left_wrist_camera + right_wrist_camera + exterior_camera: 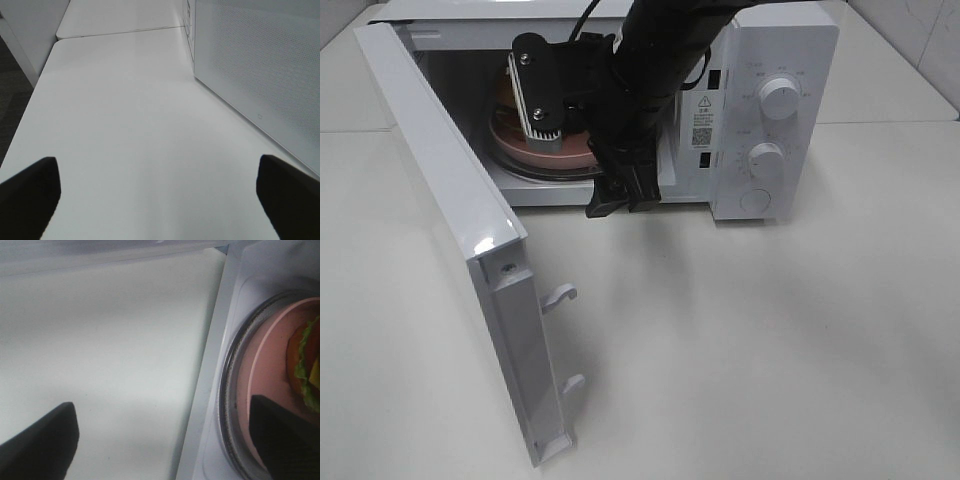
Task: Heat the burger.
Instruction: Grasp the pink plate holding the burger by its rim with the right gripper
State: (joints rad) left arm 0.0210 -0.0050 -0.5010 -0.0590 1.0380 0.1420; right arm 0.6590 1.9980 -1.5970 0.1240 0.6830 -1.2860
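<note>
Door [450,230] of the microwave [800,60] stood wide open toward the camera. Burger [306,360] sat on a pink plate [260,365] on the glass turntable [227,390] inside, so loading looked done; shutting the door and turning the knobs [780,97] looked left. Right gripper [160,440] hung at the cavity's front lip, jaws spread, empty. Left gripper [157,197] was spread over the table [125,125], empty. Only the burger's edge showed: brown bun, green lettuce, a yellow bit.

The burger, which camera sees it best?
The right wrist view: the burger shows lettuce on the pink plate, cropped. In the high view the right arm mostly hides it; the left wrist view misses it.
</note>
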